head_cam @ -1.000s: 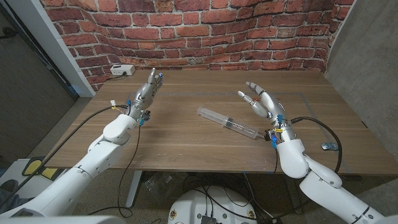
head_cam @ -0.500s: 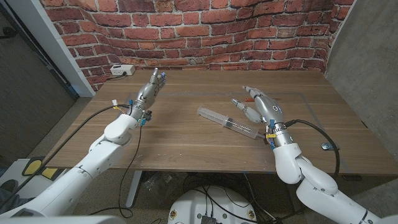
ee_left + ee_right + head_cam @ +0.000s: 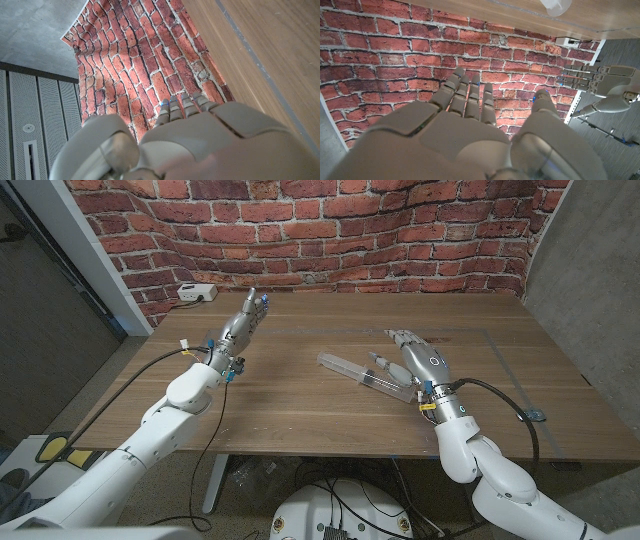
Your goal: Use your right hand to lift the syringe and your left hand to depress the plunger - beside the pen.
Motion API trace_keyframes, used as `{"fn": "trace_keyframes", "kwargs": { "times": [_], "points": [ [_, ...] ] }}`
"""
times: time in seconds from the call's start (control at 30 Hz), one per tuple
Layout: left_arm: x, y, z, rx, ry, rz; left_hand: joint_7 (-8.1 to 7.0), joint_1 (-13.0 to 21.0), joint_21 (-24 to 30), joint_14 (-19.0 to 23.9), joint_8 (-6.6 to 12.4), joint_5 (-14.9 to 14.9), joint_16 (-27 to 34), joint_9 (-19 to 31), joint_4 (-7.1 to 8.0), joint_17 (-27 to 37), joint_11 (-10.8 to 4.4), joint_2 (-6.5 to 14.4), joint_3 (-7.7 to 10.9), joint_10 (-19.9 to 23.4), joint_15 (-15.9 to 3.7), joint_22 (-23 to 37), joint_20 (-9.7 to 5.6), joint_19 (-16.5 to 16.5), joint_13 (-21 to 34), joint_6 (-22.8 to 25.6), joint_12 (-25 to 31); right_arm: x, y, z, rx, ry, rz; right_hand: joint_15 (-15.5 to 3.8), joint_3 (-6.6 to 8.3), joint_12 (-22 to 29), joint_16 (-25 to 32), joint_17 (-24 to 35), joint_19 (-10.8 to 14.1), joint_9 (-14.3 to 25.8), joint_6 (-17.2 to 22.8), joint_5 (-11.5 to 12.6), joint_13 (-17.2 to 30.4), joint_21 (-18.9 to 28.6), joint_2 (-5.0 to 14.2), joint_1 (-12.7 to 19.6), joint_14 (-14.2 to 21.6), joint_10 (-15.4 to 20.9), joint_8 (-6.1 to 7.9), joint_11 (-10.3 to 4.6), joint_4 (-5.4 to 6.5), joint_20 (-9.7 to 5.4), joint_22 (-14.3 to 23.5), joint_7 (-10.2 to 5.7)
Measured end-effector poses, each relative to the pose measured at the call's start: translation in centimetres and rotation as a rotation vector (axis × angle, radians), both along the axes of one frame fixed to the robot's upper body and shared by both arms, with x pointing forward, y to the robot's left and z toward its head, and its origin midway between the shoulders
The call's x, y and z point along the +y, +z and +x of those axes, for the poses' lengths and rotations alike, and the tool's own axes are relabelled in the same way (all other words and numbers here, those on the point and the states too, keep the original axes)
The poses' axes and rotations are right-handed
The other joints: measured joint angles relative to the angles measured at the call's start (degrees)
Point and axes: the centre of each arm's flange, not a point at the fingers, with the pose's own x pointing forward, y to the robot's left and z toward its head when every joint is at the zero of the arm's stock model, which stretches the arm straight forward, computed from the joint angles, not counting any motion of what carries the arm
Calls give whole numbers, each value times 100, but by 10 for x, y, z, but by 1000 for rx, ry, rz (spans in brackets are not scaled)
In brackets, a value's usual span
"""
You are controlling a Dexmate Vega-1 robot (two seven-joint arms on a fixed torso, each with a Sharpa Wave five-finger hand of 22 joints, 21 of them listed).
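Syringe (image 3: pixel 363 375) is seen lying flat on the wooden table (image 3: pixel 300 405), near its middle, slanting from the centre toward the robot's right. Right hand (image 3: pixel 412 362) is held well above the table, by the syringe's right portion, back upward, fingers (image 3: pixel 398 340) extended and slightly apart; the syringe is not touched, and nothing is seen gripped. In the right wrist view the fingers (image 3: pixel 465 95) are shown straight and a little spread against the brick wall (image 3: pixel 330 230). Left hand (image 3: pixel 240 325) is held well apart from the syringe, at the table's left side, fingers straight and close together, holding nothing. A white socket box (image 3: pixel 196 293) is seen by the wall.
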Motion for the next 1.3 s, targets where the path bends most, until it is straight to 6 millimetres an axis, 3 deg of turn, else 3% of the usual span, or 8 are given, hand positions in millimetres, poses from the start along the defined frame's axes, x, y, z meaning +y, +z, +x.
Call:
{"fn": "trace_keyframes", "kwargs": {
  "times": [0.23,0.4,0.8,1.1,1.3],
  "points": [
    [1,0,-3,-7,0,3,0,-1,0,0,-23,-23,0,0,0,0,-2,1,0,2,0,0,9,10,0,0,0,2,-4,4,43,-34,-23,-103,24,-41,27,1,230,0,-21,0,0,35,-75,120,189,-29,-27,-28,-24,-61,0,-21],
    [2,0,-5,-7,0,7,-32,-3,0,0,-22,-23,0,-1,-11,0,-31,1,11,31,0,0,9,9,0,31,0,3,-7,7,79,-49,-32,-89,13,-41,1,17,142,1,-21,0,0,35,-75,120,113,-22,-27,-21,-13,-63,29,-21],
    [5,3,-9,-13,3,15,24,-38,0,91,-22,-22,0,-1,-17,0,72,66,17,134,73,0,36,-19,0,86,0,7,-18,17,153,-72,-47,-118,31,-41,2,16,52,16,-83,0,1,35,-52,205,183,-6,-27,-6,19,9,28,-81],
    [8,3,-10,-14,15,14,84,14,0,158,-22,-44,29,-1,-17,0,106,14,17,167,94,0,-48,65,0,147,0,10,-26,27,198,-98,-71,-72,48,-49,-19,16,53,15,-82,0,1,0,-53,294,106,-29,-48,-28,1,9,28,-81],
    [10,3,-10,-14,19,11,113,30,0,217,-22,-43,29,-1,-17,0,208,30,17,226,153,0,-147,165,0,175,0,13,-30,32,218,-113,-86,-69,71,-85,-19,2,29,15,-125,0,5,0,-30,377,93,-60,-48,-58,-22,33,28,-100]
  ]
}}
